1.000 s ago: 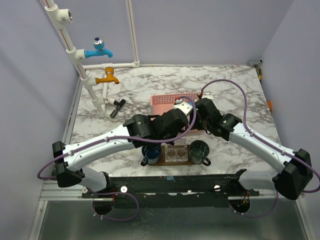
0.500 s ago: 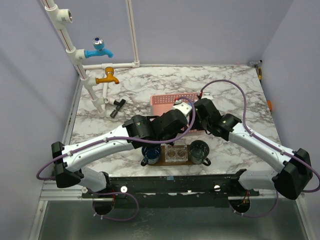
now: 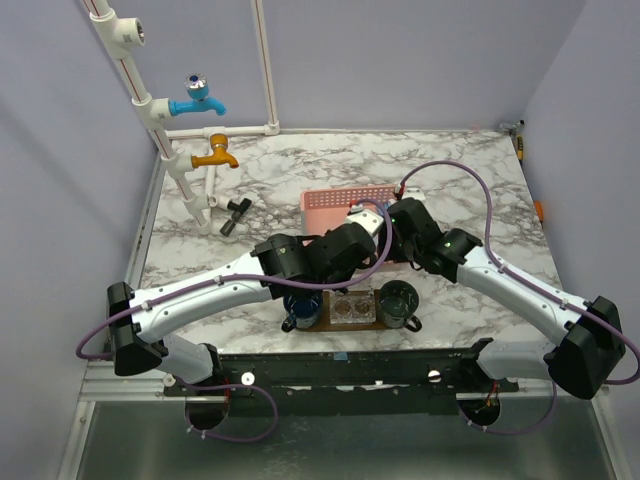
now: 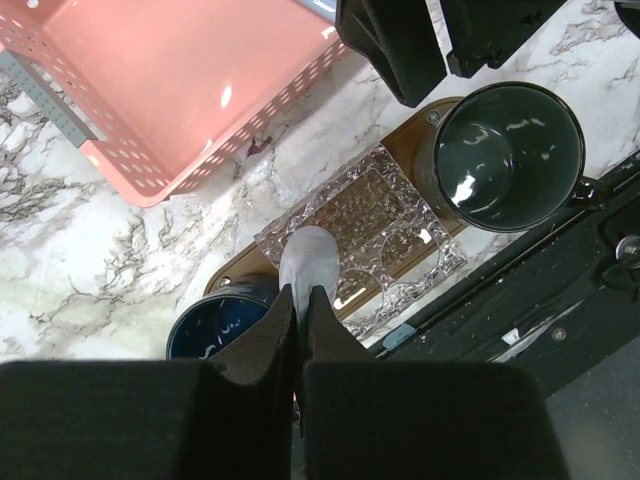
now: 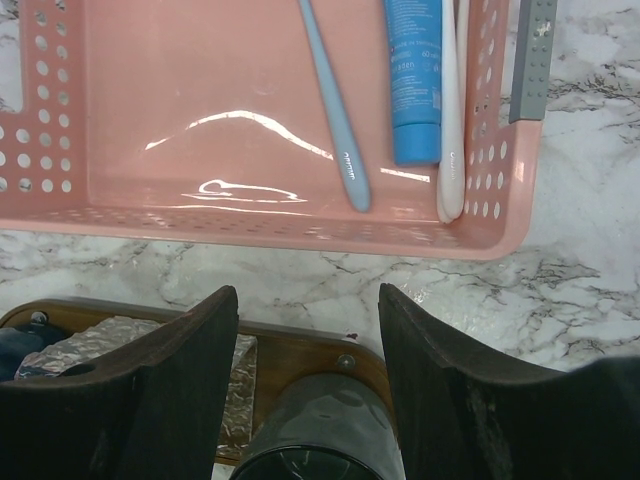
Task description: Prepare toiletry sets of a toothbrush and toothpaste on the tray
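In the left wrist view my left gripper (image 4: 301,292) is shut on a pale, round-ended toothbrush. The toothbrush hangs over the glass dish (image 4: 375,215) on the brown wooden tray (image 4: 245,272). From above, the left gripper (image 3: 318,285) is mostly hidden under its own arm. My right gripper (image 5: 308,300) is open and empty, hovering by the front edge of the pink basket, behind a dark cup (image 5: 320,430). In the pink basket (image 5: 200,70) lie a light-blue toothbrush (image 5: 335,110), a blue toothpaste tube (image 5: 413,80) and a white toothbrush (image 5: 451,120).
On the tray (image 3: 326,322) stand a blue cup (image 3: 300,310), a glass dish (image 3: 351,306) and a dark cup (image 3: 397,303). The pink basket (image 3: 335,200) sits just behind them. White pipes with blue (image 3: 195,100) and orange (image 3: 216,155) taps rise at the back left.
The left wrist has sunk slightly toward the tray with the toothbrush still held. The right arm has barely moved.
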Robot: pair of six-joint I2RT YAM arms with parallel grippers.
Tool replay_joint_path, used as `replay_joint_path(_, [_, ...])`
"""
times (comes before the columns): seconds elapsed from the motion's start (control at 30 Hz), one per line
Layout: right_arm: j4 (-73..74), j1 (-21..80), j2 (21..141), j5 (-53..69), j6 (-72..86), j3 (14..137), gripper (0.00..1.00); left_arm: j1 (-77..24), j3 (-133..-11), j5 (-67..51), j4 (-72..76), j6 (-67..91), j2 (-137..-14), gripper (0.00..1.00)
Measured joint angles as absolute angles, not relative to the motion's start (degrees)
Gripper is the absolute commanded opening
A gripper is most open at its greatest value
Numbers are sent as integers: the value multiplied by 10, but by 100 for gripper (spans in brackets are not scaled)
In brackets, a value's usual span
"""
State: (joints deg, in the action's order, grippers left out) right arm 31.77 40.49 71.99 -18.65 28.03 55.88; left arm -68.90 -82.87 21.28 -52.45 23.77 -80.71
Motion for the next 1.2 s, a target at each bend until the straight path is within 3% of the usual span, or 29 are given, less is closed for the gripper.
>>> replay_joint_path(1.2, [312,405,725,-181,281,550,62,-682,-789,209,-479,239,-774,0])
